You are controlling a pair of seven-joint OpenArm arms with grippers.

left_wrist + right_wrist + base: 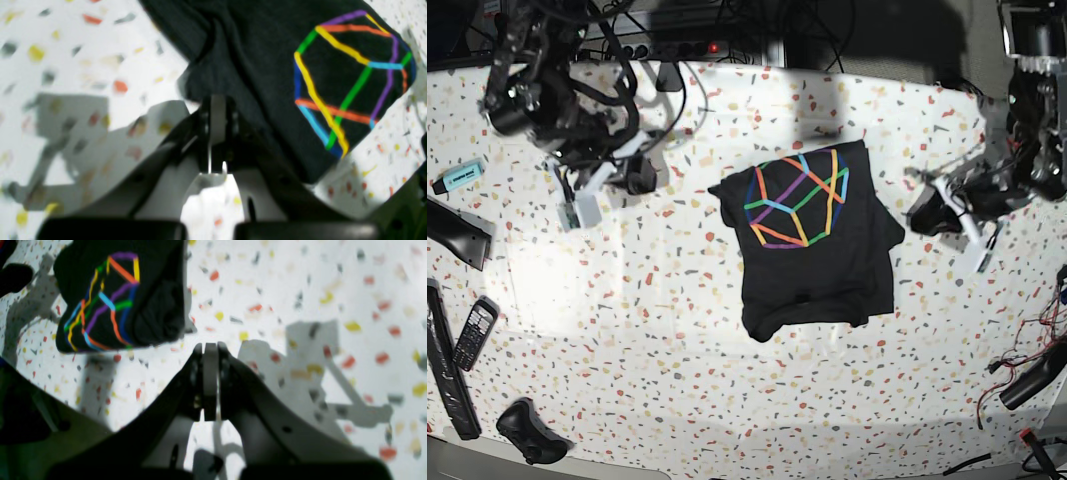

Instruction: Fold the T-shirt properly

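Both tools, left (217, 100) and right (209, 347), pressed together, empty; T-shirt (812, 250) folded between.

A black T-shirt (812, 250) bears a rainbow geometric line print (797, 198) in yellow, orange, green, blue and purple. The tabletop (677, 340) is white, flecked red, yellow and grey.

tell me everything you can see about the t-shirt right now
The T-shirt is black, soft-looking cloth, folded into a compact, roughly rectangular bundle with the rainbow line print facing up. Its edges are uneven: a bit of fabric sticks out at the side and the lower edge is rumpled. It lies flat on the speckled table, near the middle. Nothing holds it; both grippers are shut and apart from it, one on each side.
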